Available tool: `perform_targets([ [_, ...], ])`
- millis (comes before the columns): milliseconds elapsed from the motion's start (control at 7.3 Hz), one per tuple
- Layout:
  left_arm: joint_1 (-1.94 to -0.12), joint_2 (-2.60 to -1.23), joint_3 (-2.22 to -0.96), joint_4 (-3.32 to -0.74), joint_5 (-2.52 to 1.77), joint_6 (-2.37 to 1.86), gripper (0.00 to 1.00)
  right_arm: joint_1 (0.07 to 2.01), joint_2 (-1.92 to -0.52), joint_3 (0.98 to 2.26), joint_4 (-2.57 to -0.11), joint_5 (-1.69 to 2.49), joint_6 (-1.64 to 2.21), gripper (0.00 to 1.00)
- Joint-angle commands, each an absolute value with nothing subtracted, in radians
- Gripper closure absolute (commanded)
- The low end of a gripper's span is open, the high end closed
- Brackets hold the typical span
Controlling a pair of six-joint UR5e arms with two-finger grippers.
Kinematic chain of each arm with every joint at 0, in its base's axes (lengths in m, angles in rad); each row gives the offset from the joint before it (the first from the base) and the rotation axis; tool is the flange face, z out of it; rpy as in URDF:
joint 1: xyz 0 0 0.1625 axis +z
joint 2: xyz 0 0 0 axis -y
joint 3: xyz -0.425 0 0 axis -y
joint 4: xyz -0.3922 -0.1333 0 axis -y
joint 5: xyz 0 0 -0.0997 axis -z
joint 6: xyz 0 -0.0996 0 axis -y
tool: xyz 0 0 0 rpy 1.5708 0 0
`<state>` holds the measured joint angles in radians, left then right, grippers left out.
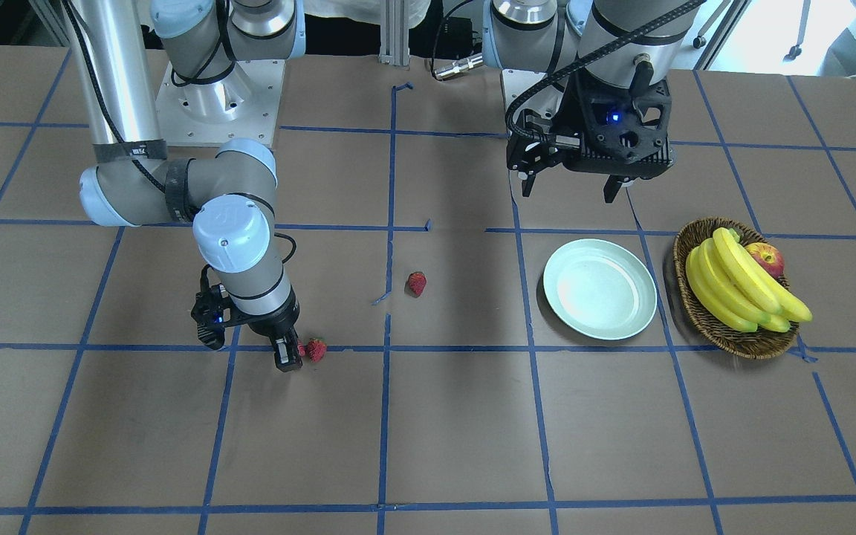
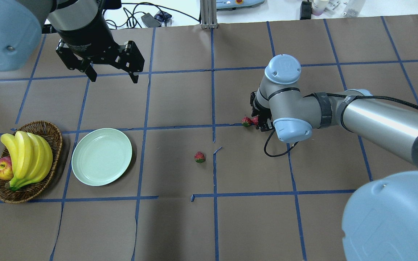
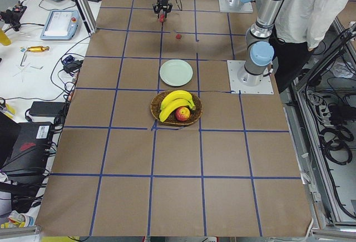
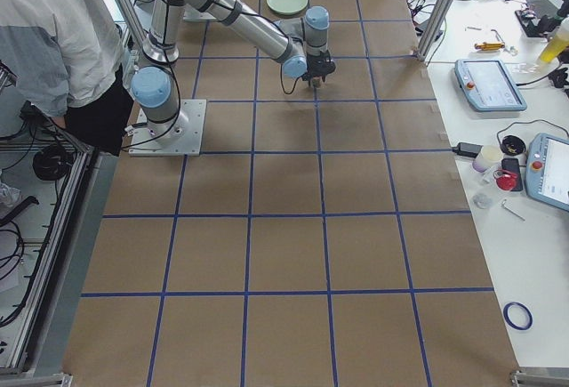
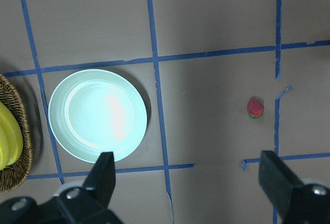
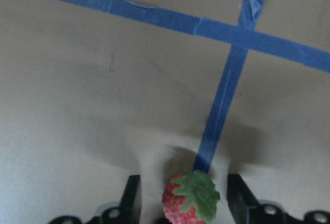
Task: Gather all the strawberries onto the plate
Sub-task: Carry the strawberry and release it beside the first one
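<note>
The step in hand appeared to be the first pick. The plate (image 2: 102, 157) held nothing, and all three berries lay on the table (image 2: 252, 224). The right gripper (image 6: 184, 183) was down at the table surface with its jaws apart, one finger on either side of a strawberry (image 6: 190, 203). The wrist view showed a gap on each side of the fruit, so nothing was gripped yet. A second strawberry (image 1: 316, 349) lay just beside that gripper, on the side toward the plate. It looked close enough to be knocked as the fingers came together. The third strawberry (image 1: 417, 283) sat alone near the middle of the table, between the right gripper and the plate. The left gripper (image 2: 114, 78) hovered above the table, just beyond the plate on the robot's side, with its jaws spread wide and empty. The next move probably called for closing the right fingers gently on the small, soft fruit. The berry would then need lifting clear of its neighbour and carrying across to the plate, or within the left arm's reach. The plate stood well away, just beside the basket (image 2: 54, 134) of fruit.
</note>
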<state>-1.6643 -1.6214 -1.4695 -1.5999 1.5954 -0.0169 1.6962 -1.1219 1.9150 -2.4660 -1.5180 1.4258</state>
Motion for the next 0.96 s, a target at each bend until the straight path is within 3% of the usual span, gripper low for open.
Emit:
perform_targets([
  [0, -1.664, -1.621, -1.470, -1.600, 1.595, -0.017, 0.00, 1.697, -1.146, 1.887, -2.457, -1.537, 1.351, 1.00],
  [274, -1.664, -1.620, -1.471, -1.600, 1.595, -0.017, 0.00, 1.736, -1.234, 1.850, -2.370, -1.523, 1.225, 1.00],
  [548, -1.666, -1.614, -1.482, -1.600, 1.595, -0.017, 0.00, 1.994, -1.201, 1.844, -2.361, -1.531, 1.135, 1.00],
  [822, -1.666, -1.611, -1.482, -1.600, 1.595, -0.017, 0.00, 2.120, -1.166, 1.838, -2.387, -1.520, 0.923, 1.00],
])
